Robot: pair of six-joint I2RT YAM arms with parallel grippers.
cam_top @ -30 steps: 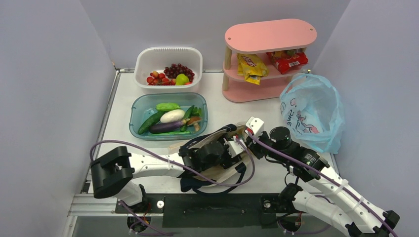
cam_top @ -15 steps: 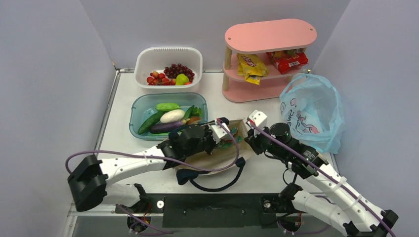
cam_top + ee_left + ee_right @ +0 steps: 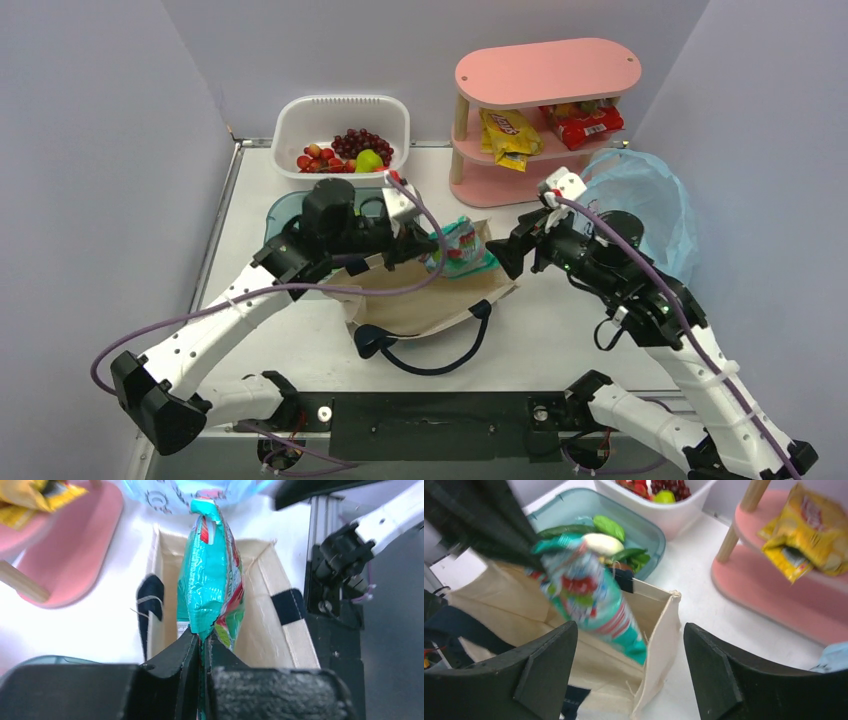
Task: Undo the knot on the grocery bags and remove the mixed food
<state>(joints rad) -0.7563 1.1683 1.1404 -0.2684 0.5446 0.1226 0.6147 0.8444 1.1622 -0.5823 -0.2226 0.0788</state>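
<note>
1. Far left of the bench (image 3: 310, 355): white slotted basket (image 3: 290, 120) with grapes (image 3: 360, 140) and a green pear (image 3: 369, 160). Just in front of it is the clear teal tub (image 3: 272, 215) of vegetables, partly hidden by my left arm.
2. My left claw (image 3: 420, 250): pinched narrow on one end of a teal snack packet (image 3: 458, 247). The packet hangs over the open mouth of the beige canvas tote (image 3: 420, 305), which lies on the bench with its navy handles (image 3: 440, 365) toward me.
3. My right claw (image 3: 503, 257): spread wide, gripping nothing, just beside the tote's mouth.
4. Pink shelf (image 3: 545, 70): yellow packet (image 3: 510, 135) and red packet (image 3: 585, 122) on its tiers.
5. Far right: light blue plastic bag (image 3: 650, 200), beside the shelf, partly behind my right arm.
</note>
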